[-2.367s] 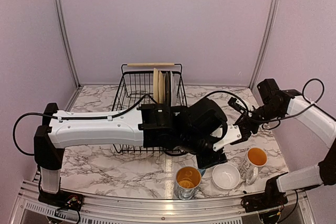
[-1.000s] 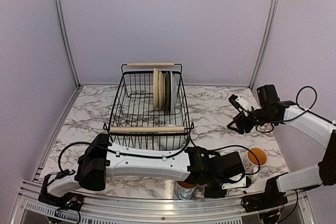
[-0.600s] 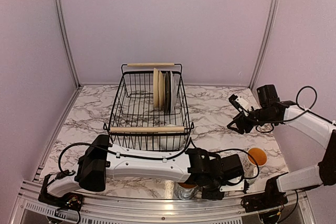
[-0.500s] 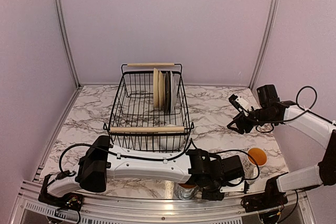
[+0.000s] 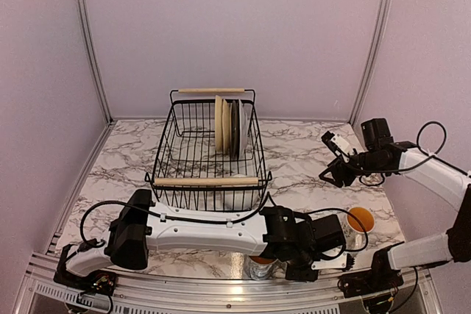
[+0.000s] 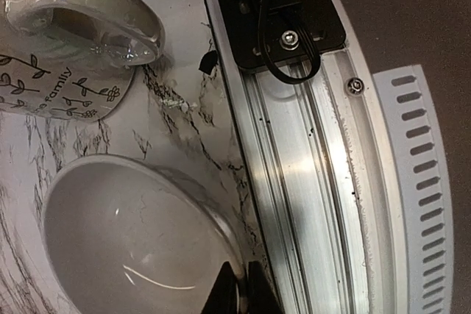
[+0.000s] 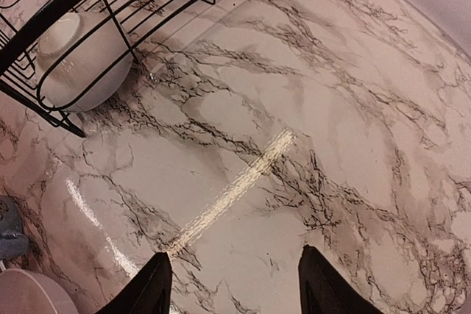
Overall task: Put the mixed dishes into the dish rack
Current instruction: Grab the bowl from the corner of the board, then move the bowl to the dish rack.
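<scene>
— Both arms had moved. The left arm point(image 5: 191, 229), raised across the front of the dish rack point(image 5: 171, 145) a moment before, lay low in front of it. The right gripper point(image 7: 235, 288) had drawn back to the rack's right.
— From above I lost the left gripper point(image 6: 241, 290) under its own arm.
— Its wrist camera caught it. The fingers were pinched onto the rim of a white bowl point(image 6: 125, 233), one inside and one outside. Just past the bowl stood the patterned mug point(image 6: 70, 71), near it but apart.
— Much room there?
— Little. The bowl sat close to the metal rail point(image 6: 309, 182) at the near edge of the table point(image 7: 294, 108), in front of the rack's right corner. The outer finger was right beside that rail.
— And the right one?
— Fingers wide apart, holding nothing, above bare marble to the right of the rack. Its camera also showed a second bowl point(image 7: 81, 64) inside the rack's near corner, which the overhead view mostly hid behind wire. The overhead view showed the plates point(image 5: 229, 126), standing on edge toward the rack's far end.
</scene>
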Controlling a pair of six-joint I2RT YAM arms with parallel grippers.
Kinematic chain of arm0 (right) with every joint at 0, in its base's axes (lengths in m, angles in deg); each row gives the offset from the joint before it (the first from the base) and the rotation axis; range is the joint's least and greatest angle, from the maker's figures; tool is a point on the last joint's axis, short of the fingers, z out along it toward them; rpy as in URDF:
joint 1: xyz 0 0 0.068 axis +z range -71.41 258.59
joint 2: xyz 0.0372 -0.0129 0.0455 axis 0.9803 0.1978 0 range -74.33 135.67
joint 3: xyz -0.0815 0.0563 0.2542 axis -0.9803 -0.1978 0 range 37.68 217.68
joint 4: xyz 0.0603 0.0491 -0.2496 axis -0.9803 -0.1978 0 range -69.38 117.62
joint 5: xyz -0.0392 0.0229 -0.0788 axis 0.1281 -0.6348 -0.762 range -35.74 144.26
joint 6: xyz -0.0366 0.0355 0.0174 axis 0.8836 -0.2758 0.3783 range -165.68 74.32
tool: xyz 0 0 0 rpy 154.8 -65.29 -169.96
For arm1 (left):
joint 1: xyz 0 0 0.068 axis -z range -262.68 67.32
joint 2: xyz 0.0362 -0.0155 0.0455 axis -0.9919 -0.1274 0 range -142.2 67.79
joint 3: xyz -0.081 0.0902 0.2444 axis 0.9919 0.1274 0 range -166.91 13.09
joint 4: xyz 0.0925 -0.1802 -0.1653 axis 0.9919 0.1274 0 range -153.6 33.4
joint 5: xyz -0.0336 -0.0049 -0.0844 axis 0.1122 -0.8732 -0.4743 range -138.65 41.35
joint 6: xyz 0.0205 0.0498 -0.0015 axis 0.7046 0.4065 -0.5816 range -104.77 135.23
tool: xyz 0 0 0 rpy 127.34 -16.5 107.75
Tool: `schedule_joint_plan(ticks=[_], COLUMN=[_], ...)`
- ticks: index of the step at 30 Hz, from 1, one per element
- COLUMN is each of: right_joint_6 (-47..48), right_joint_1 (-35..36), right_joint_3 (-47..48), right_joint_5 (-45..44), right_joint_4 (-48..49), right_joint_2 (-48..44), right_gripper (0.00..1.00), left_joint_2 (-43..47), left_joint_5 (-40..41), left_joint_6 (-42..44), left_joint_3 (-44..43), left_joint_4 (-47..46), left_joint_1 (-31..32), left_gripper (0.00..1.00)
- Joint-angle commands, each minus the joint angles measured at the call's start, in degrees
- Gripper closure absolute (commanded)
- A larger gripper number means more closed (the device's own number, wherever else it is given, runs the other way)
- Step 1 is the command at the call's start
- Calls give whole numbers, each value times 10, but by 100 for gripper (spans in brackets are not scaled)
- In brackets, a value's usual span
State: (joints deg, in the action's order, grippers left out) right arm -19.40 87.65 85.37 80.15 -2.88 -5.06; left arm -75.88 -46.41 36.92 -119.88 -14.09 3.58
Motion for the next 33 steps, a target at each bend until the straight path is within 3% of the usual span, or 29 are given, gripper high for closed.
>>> schedule_joint_plan(ticks=[1,4,10,16,21,25,29,33], right_joint_6=[-2,7,26,15,0,-1,4,5], right_joint_1=[-5,-5,-5,-2,27,50,61,65], right_joint_3=[17,41,147,267,310,323,334,345], right_joint_5=[-16,-32,-44,-6,-10,-11,-16,-15], right_joint_4=[-4,-26,-84,-114,-110,-105,-111,-113], right_joint_2=[-38,-45,-42,2,50,82,113,131], right_gripper=[44,44,44,44,44,44,44,44], left_joint_2=[73,120,263,422,559,631,663,652], left_joint_5=[-44,-71,-108,-148,-176,-202,-233,-333], left_joint_6=[-9,-29,-75,-138,-210,-327,-474,-626], left_joint_3=[-15,-2,122,258,398,493,582,673], left_joint_4=[-48,-72,-163,-233,-295,-358,-428,-573], left_joint_1=[2,0,-16,-81,-176,-274,-390,-490], left_gripper=[100,100,100,100,100,100,100,100])
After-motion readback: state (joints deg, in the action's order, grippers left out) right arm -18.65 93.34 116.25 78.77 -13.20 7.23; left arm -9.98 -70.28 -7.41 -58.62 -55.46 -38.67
